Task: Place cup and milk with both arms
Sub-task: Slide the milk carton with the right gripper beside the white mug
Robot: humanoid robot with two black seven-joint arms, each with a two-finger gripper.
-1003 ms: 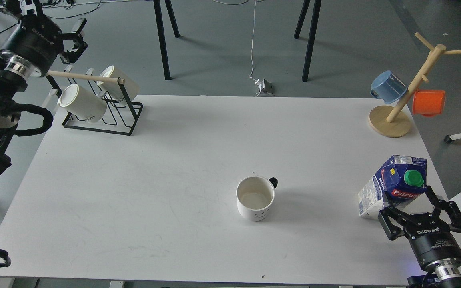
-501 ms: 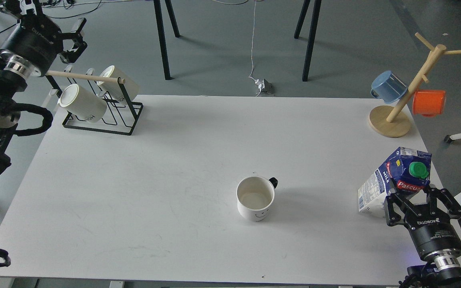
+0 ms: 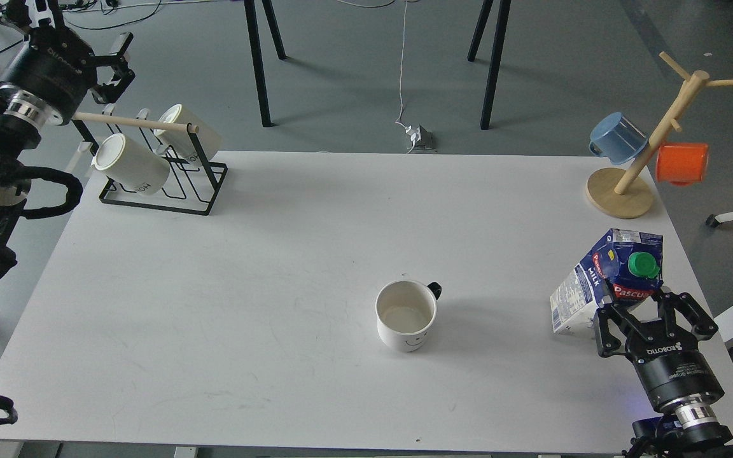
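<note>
The cup (image 3: 406, 315), a white mug with a black smiley face and a black handle, stands upright and empty on the white table (image 3: 265, 254), right of centre towards the front. The milk (image 3: 608, 280), a blue and white carton with a green cap, is upright near the table's right edge. My right gripper (image 3: 634, 305) is shut on the carton from the front. My left gripper (image 3: 117, 67) is open and empty, high up at the far left, above the mug rack and far from the cup.
A black wire rack (image 3: 169, 178) holding two cream mugs stands at the back left corner. A wooden mug tree (image 3: 649, 140) with a blue cup (image 3: 618, 137) and an orange cup (image 3: 681, 163) stands at the back right. Stand legs are on the floor behind the table.
My right gripper closed on the milk and moved it left and a little further onto the table. My left arm drew slightly back to the left. The cup has not moved.
</note>
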